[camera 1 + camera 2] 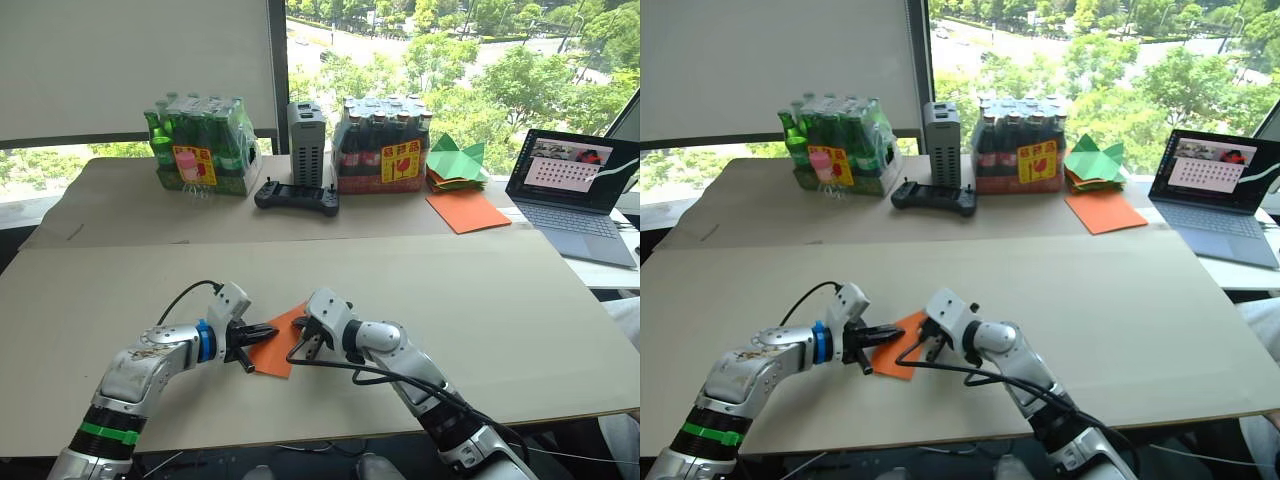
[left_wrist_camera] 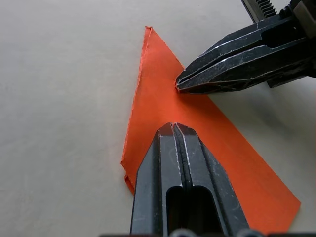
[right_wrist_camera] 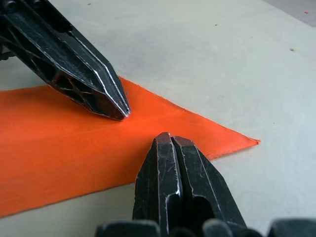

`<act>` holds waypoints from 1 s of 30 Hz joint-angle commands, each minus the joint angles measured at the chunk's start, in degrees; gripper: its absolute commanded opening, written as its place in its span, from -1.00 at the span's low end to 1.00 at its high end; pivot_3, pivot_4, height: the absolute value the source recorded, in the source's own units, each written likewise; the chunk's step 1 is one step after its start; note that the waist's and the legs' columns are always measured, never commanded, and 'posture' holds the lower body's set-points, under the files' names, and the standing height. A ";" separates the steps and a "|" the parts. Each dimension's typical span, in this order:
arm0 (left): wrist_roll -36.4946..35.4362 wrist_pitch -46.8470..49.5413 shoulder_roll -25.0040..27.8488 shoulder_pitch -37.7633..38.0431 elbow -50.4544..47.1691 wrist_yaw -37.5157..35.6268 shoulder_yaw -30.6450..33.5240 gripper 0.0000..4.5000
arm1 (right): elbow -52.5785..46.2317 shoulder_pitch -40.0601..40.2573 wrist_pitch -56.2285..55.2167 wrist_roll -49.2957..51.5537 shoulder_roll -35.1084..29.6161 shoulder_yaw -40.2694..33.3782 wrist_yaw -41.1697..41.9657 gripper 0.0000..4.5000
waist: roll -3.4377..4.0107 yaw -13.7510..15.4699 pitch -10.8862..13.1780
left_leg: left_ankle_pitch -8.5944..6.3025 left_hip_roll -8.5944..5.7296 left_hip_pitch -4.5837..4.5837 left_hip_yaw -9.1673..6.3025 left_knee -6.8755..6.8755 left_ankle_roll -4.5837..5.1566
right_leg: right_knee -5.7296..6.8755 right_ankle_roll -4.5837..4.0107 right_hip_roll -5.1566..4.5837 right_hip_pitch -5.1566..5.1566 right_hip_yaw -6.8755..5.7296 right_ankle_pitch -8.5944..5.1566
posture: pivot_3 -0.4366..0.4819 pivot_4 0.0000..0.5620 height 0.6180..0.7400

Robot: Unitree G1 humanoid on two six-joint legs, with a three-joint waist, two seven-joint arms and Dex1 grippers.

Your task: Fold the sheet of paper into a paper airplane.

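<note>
Left wrist view: left pincer [image 2: 174, 127] and right pincer [image 2: 180, 84], both clenched empty, press the orange paper onto the table [image 2: 59, 98].

Both arms wear scuffed silver-grey shells. The left arm [image 1: 150, 362] carries a blue wrist ring and a green band — a black cable loops above. The right arm [image 1: 400, 362] trails black cables. Gripper fingers are black, tapered.

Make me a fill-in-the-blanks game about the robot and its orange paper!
1. Both grippers press closed tips on the ___ paper.
2. The left gripper and right gripper have their fingers ___.
3. The paper lies flat on the ___.
4. Far right, beside the spare orange sheet, sits an open ___.

Missing words: orange; shut; table; laptop
</note>
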 commanded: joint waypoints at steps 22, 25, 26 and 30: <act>0.81 1.80 0.00 1.60 0.21 0.70 -1.08 -0.98 | 11.48 -3.44 -1.40 -1.35 1.90 -4.38 -7.21 -1.00 | 0.01 0.00 -0.02 | 0.00 -0.01 0.39 0.00 -0.01 0.00 | -0.07 0.02 -0.01 0.44 -0.01 -0.01 | -0.05 -0.47 1.00; 0.80 1.83 0.03 1.63 0.17 0.70 -1.04 -0.98 | 10.87 -3.06 -0.83 -1.17 1.53 -3.91 -6.45 -1.00 | 0.01 0.00 -0.02 | -0.01 0.00 0.61 -0.01 -0.03 0.01 | -0.13 0.03 -0.01 0.67 -0.01 -0.03 | -0.05 -0.47 1.00; 0.79 1.84 0.04 1.63 0.17 0.70 -1.02 -0.98 | 10.45 -2.77 -0.51 -1.04 1.34 -3.61 -5.86 -1.00 | 0.01 0.01 -0.02 | -0.02 0.00 0.66 -0.01 -0.05 0.01 | -0.15 0.04 -0.01 0.73 -0.01 -0.03 | -0.05 -0.47 1.00; 0.74 1.93 0.07 1.60 0.18 0.77 -0.91 -0.98 | 8.05 -1.27 0.76 -0.85 0.11 -1.40 -2.39 -1.00 | 0.01 0.04 -0.02 | -0.02 0.00 0.68 -0.01 -0.05 0.02 | -0.16 0.06 -0.01 0.76 -0.01 -0.05 | -0.05 -0.47 1.00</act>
